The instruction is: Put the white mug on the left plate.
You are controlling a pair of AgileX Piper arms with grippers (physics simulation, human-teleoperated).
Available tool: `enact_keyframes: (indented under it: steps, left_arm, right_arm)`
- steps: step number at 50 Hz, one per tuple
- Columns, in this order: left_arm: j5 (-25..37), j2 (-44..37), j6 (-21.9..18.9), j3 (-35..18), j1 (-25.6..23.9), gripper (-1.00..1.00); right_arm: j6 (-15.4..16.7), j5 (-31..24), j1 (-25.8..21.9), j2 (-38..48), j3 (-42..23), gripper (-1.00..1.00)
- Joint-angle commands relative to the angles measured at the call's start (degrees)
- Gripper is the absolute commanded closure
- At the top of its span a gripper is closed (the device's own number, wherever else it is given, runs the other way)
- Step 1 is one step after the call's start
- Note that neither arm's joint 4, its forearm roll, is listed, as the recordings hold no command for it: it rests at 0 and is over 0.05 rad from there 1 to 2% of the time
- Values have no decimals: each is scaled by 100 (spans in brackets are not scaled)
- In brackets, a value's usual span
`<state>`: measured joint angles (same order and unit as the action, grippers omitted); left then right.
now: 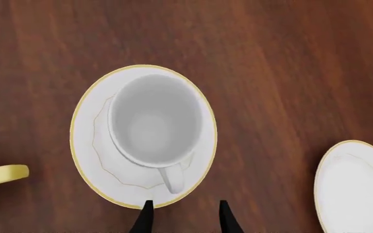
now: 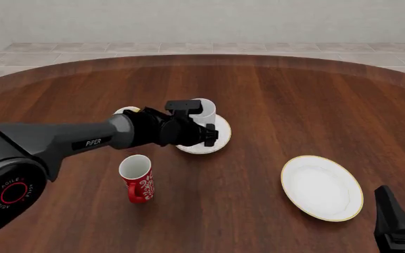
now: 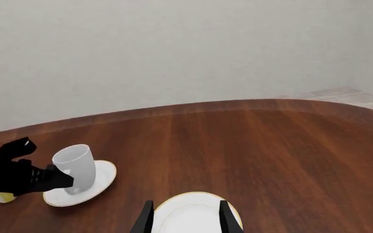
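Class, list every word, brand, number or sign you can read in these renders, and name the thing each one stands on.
"PIPER": white letters on the left arm's grey forearm.
"AGILEX": around the red ring on the left arm's base; small, only just legible.
White pattern on the red mug: too blurred to read.
The white mug and both plates carry no text.

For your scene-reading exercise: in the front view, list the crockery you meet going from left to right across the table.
Red mug → white mug on the left plate → right plate. The yellow mug is mostly hidden behind the left arm, so it is left out.
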<state>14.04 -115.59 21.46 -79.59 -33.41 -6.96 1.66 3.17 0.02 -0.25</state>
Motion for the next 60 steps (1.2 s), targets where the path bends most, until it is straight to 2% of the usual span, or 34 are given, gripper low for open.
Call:
enact_keyframes:
  steps: [1, 22, 31, 46, 60]
  left_arm:
    - [47, 149, -64, 48, 6, -100]
    - [92, 501, -164, 163, -48, -100]
    - [6, 860, -443, 320, 63, -100]
    - [-151, 1123, -612, 449, 205, -100]
    - [-530, 1696, -1314, 642, 443, -100]
  right_arm:
    - [2, 6, -1, 0, 0, -100]
    - [-9, 23, 13, 0, 1, -100]
    - [-11, 30, 22, 0, 1, -100]
    - [4, 44, 34, 0, 1, -100]
    - [4, 54, 46, 0, 1, -100]
